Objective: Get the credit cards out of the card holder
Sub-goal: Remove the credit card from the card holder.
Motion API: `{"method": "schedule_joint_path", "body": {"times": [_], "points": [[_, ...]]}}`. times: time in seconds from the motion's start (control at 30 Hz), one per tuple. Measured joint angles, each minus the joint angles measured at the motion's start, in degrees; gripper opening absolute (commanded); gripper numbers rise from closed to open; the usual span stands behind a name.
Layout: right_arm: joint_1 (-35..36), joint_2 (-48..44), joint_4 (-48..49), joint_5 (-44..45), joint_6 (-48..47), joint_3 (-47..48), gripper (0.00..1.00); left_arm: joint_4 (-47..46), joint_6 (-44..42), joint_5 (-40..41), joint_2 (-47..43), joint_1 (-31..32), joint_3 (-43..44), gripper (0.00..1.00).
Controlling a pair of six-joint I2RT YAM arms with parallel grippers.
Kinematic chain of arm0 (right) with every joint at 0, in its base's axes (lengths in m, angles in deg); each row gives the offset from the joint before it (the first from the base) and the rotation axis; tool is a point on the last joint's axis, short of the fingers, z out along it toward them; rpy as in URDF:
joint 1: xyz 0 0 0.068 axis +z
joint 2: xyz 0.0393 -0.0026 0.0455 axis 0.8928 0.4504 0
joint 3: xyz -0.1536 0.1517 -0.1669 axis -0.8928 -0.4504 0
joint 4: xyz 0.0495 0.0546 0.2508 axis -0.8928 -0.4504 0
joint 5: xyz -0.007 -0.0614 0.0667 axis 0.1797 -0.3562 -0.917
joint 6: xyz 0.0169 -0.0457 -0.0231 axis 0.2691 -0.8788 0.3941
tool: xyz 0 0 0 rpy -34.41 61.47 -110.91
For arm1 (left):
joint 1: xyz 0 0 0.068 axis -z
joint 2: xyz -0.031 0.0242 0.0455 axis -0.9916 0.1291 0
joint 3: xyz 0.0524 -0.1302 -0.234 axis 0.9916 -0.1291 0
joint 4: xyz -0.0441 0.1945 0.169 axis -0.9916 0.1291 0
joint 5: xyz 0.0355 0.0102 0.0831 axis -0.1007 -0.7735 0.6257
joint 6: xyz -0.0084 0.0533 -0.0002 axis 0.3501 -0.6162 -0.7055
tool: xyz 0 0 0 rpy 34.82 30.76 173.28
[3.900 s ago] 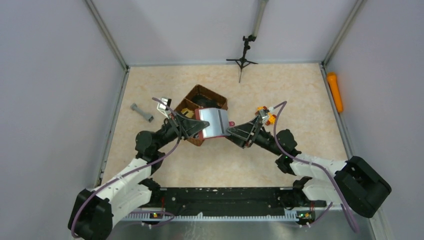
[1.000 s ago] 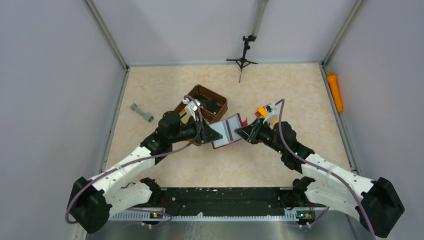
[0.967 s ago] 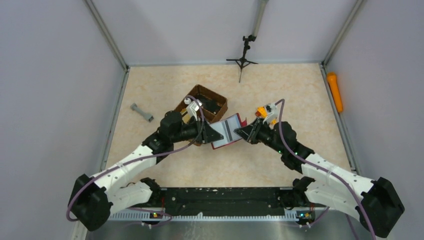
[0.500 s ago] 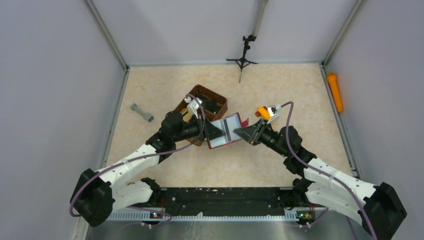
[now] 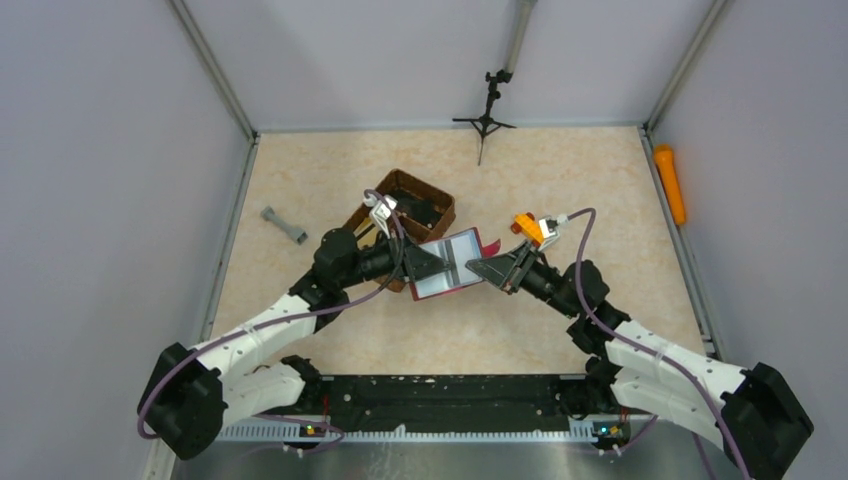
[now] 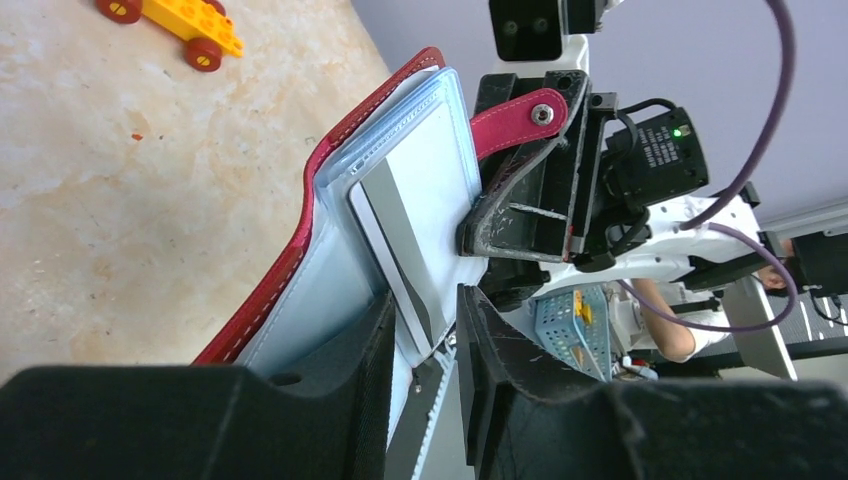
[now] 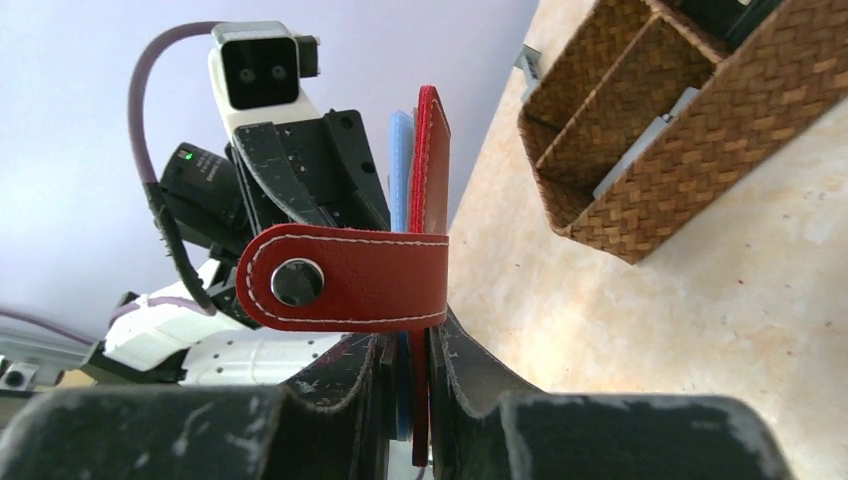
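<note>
Both my arms stretch inward, meeting over beige table [image 5: 560,180]. Right end effector [image 7: 408,345] clamps one dark red leather card holder [image 5: 452,266], spread open. Left end effector [image 6: 425,300] narrow around one inner leaf of card [image 6: 415,200] holder; cannot tell if gripped.

Both arms reach inward from their bases and meet over the middle of the surface. The left arm [image 5: 268,322] stretches right with its wrist rolled, and the left gripper [image 6: 425,300] has its fingers [image 6: 500,360] drawn narrow on an inner leaf of the card holder [image 6: 322,190]. The right arm [image 5: 650,348] angles left, and the right gripper [image 7: 405,345] is nearly closed, pinching the holder's opposite edge.
</note>
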Motion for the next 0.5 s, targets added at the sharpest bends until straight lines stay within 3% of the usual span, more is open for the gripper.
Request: {"method": "schedule_joint_path", "body": {"times": [0.5], "points": [[-0.07,1.44,9.57,-1.31,4.48,-2.69,0.00,-8.07,6.99,-2.82,0.17,-1.31,-2.27,0.30]]}}
